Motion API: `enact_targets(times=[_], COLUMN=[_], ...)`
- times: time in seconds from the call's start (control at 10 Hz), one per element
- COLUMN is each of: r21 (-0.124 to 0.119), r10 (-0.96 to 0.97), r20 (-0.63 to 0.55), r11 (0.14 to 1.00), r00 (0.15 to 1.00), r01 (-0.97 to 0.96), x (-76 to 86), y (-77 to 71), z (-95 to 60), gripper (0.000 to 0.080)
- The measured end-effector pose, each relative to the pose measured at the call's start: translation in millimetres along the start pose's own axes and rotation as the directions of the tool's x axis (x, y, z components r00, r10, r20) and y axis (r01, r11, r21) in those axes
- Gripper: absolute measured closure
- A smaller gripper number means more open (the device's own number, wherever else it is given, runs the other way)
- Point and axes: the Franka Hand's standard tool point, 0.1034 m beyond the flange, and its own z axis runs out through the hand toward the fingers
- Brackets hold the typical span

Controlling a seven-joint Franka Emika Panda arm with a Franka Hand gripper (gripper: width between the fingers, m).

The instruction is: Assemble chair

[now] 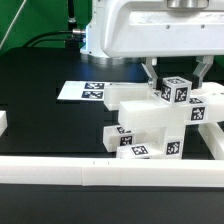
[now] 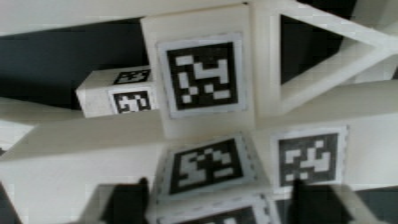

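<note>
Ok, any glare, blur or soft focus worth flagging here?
Exterior view: the white robot arm housing is blown out, almost featureless; the chunky white plastic chair parts read clearly against the black table. Wrist view: the black-and-white square tag is soft-edged, and the dark gripper fingers are out of focus.

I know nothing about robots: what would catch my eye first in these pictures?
A big white robot arm hangs from above, its pincer straddling a white block covered in black-and-white square tags, at the exterior view's right. Just below sits a cluster of chunky white chair parts on the black table. A flat marker board lies further back, toward the exterior view's left.
</note>
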Motion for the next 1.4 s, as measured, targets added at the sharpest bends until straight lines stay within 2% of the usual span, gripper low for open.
enact_targets(times=[0.1,0.4,0.6,1.0,1.4], r21=[0.0,0.004,0.01,0.008,0.016], r10=[0.018,0.103,0.328,0.696,0.854], r20=[0.0,0.001,0.005,0.003,0.01], r11=[1.0,0.995,0.945,0.718,0.52], r00=[1.0,0.995,0.945,0.718,0.521], r01=[-0.018,-0.103,-0.328,-0.696,-0.854], x=[0.0,-0.3,-0.1,2.3,3.2], y=[0.0,1.8,3.3,2.7,2.0], z=[0.0,0.0,0.1,0.5,0.1], gripper=[0.0516,0.0515,0.0515,0.0515,0.0515])
